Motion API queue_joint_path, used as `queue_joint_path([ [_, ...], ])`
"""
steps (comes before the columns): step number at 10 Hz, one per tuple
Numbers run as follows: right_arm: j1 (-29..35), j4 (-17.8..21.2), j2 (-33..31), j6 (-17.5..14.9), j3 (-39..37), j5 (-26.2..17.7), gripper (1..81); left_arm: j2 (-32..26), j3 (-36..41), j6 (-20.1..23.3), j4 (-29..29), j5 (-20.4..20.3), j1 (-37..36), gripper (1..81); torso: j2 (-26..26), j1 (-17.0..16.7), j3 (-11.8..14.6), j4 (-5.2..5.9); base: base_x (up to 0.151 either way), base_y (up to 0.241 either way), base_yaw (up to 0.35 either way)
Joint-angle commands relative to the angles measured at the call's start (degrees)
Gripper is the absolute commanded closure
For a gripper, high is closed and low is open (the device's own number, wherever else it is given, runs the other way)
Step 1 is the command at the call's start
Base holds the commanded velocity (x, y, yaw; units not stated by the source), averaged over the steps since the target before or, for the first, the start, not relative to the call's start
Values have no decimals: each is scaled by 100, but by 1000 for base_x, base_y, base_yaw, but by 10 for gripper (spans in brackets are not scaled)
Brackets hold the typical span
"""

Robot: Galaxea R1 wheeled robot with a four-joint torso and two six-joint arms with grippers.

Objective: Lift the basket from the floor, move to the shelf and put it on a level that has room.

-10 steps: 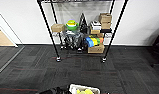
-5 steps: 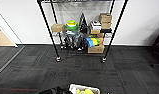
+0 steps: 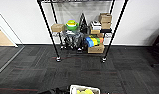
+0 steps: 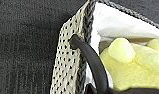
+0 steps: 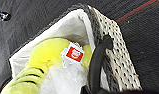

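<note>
The basket (image 3: pixel 83 89) stands on the dark carpet floor (image 3: pixel 77 70) right in front of me, cream-and-dark woven with a white lining and yellow soft toys inside. In the left wrist view its woven wall (image 4: pixel 67 62) is close, and one dark loop handle (image 4: pixel 91 58) runs into my left gripper (image 4: pixel 100 90). The other loop handle (image 5: pixel 96 62) leads into my right gripper (image 5: pixel 91 90) at the opposite end wall (image 5: pixel 115 50). Both grippers look shut on their handles. The shelf (image 3: pixel 48 30) stands ahead against the white wall, with its top level (image 3: pixel 77 1) showing as a thin wire edge.
The shelf's lower tiers hold cardboard boxes (image 3: pixel 96 48), a green bowl (image 3: pixel 72 25) and coloured items. Light wooden flooring (image 3: pixel 2 40) begins at the left behind a threshold strip. Something dark (image 3: pixel 158 43) stands at the right edge. Open carpet lies between me and the shelf.
</note>
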Motion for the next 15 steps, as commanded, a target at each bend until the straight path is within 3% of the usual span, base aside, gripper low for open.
queue_joint_path([
  [1,543,112,-39,43,204,-286,811,-19,108,-48,-197,408,-634,811,0,0,0,0,0,0,0],
  [4,525,112,-101,43,327,-286,811,-124,221,-48,-311,417,-590,811,0,0,0,0,-23,0,0],
  [5,517,103,-118,43,353,-286,811,-160,283,-48,-329,408,-573,811,573,-369,0,0,0,0,0],
  [7,500,103,-179,43,474,-286,811,-264,431,-31,-312,408,-511,811,592,-376,0,0,0,0,0],
  [9,473,103,-328,43,721,-278,811,-500,853,-30,-329,408,-511,811,849,-527,0,0,0,0,0],
  [12,332,94,-856,26,1626,100,811,-1170,2031,-39,-338,355,-511,811,1443,-894,-2,0,0,0,0],
  [15,165,59,-1373,8,2328,389,811,-1731,2698,-22,-486,198,-432,811,2022,-1261,-5,0,0,0,0],
])
